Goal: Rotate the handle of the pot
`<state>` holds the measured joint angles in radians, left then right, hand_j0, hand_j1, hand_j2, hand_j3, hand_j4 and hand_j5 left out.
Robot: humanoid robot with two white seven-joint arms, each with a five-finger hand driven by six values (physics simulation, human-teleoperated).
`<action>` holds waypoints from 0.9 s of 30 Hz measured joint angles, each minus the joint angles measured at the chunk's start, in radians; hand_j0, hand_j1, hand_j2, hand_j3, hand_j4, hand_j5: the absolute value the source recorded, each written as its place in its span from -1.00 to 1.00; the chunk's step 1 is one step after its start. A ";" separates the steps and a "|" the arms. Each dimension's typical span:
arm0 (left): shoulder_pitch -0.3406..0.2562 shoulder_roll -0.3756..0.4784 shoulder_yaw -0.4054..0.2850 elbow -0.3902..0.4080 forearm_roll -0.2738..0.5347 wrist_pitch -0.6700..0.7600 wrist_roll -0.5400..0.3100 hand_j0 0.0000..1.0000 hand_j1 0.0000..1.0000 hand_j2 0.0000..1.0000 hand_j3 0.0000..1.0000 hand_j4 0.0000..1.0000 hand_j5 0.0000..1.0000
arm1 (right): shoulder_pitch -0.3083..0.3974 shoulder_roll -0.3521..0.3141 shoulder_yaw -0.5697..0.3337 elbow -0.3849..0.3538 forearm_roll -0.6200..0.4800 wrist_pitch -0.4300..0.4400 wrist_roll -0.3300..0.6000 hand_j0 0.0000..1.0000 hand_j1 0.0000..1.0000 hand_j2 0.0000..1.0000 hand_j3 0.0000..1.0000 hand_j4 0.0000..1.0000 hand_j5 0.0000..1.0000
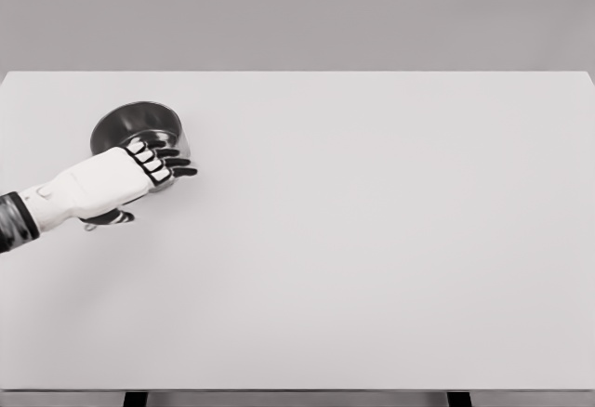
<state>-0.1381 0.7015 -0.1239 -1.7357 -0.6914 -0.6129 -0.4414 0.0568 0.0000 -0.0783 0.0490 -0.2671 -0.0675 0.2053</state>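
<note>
Left hand [125,177], white with black fingertips, is seen reaching in from the lower left edge and lying over the near side of a dark metal pot [139,128]. Its fingers [172,162] are curled at the pot's near rim; whether anything is actually gripped cannot be told. The pot is placed upright on the far left part of a white table [372,240]. Its handle is mostly hidden under the hand, with only its looped end showing by the thumb.

The desk [372,240] is plain white, unpatterned, under a flat grey wall. The pot [130,124] is dark metallic grey with a paler sheen inside. The left robot hand [139,170] is white with black fingers [177,161]; its wrist cuff is dark grey.
</note>
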 measured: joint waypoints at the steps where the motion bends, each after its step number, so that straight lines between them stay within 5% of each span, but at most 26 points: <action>1: 0.000 0.001 0.003 0.003 0.000 0.000 0.000 1.00 1.00 1.00 1.00 1.00 1.00 | 0.000 0.000 0.000 0.000 0.000 0.000 0.000 1.00 1.00 1.00 1.00 1.00 1.00; 27: 0.018 0.049 0.099 0.062 0.002 0.000 0.000 1.00 1.00 1.00 1.00 1.00 1.00 | 0.000 0.000 0.000 0.000 0.000 0.000 0.000 1.00 1.00 1.00 1.00 1.00 1.00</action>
<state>-0.1197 0.7501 -0.0253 -1.6740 -0.6893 -0.6128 -0.4409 0.0568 0.0000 -0.0783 0.0490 -0.2671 -0.0676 0.2053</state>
